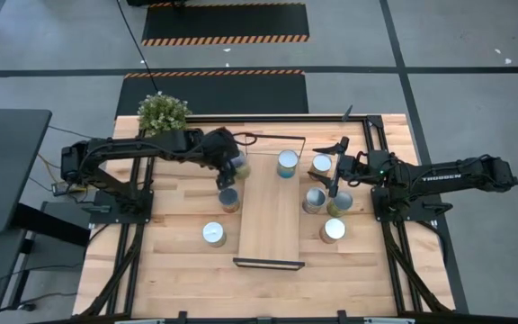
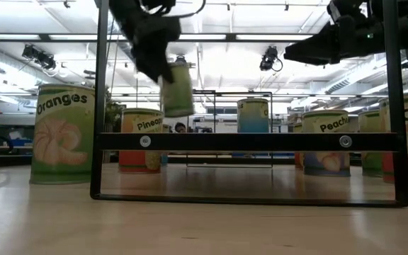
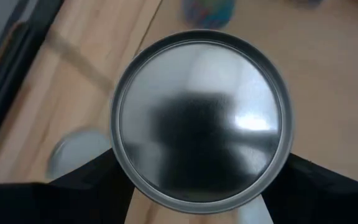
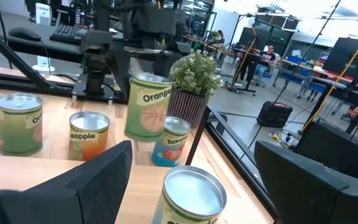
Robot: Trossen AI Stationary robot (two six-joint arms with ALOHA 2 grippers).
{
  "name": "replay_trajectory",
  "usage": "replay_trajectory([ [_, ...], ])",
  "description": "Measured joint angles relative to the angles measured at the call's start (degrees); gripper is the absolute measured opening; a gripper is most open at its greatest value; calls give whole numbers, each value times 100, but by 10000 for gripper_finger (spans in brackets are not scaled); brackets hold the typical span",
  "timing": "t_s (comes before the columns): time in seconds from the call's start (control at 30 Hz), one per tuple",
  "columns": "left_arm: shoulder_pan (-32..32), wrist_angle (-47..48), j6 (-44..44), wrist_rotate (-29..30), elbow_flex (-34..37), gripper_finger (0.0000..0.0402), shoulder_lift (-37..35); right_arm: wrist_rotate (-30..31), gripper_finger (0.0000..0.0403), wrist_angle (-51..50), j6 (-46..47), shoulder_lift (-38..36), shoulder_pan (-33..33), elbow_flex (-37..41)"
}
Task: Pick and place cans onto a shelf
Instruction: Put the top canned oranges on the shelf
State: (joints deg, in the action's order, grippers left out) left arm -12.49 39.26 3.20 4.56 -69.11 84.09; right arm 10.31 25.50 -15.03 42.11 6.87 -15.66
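Observation:
The shelf (image 1: 271,216) is a long light-wood board with black wire rails at both short ends, lying mid-table. One can (image 1: 287,163) stands on its far end. My left gripper (image 1: 229,168) is shut on an orange-label can (image 2: 176,88), held in the air by the shelf's far left corner; the can also shows in the right wrist view (image 4: 148,106). My right gripper (image 1: 334,166) is open and empty, raised over a can (image 4: 191,194) right of the shelf. Several more cans stand on the tabletop either side of the shelf. My left gripper pinches the can between its two fingers (image 3: 86,183) at opposite sides of its upper wall, just under the silver top's rim (image 3: 118,158). The fingers come from above, slanting down from the table's left. The can hangs lifted clear of the table, slightly tilted.
A potted green plant (image 1: 163,112) stands at the far left corner. Cans (image 1: 229,199), (image 1: 214,234) stand left of the shelf; cans (image 1: 314,200), (image 1: 338,203), (image 1: 333,230) stand right of it. The near half of the shelf board is bare.

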Motion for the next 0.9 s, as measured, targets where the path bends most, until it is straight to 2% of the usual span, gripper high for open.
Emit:
replay_trajectory([
  [0.23,322,-624,93,-279,-217,291,503,1,346,67,4,1,-1,0],
  [0.37,350,-465,20,-265,-789,291,1046,0,346,100,5,0,-2,0],
  [0.53,345,165,-426,-330,-1379,291,1694,0,346,50,4,2,-2,0],
  [0.77,352,271,-989,-332,-1534,293,2111,1,346,34,-13,2,-5,0],
  [0.9,304,226,-1033,-335,-1527,319,2109,0,346,23,-9,2,-7,0],
])
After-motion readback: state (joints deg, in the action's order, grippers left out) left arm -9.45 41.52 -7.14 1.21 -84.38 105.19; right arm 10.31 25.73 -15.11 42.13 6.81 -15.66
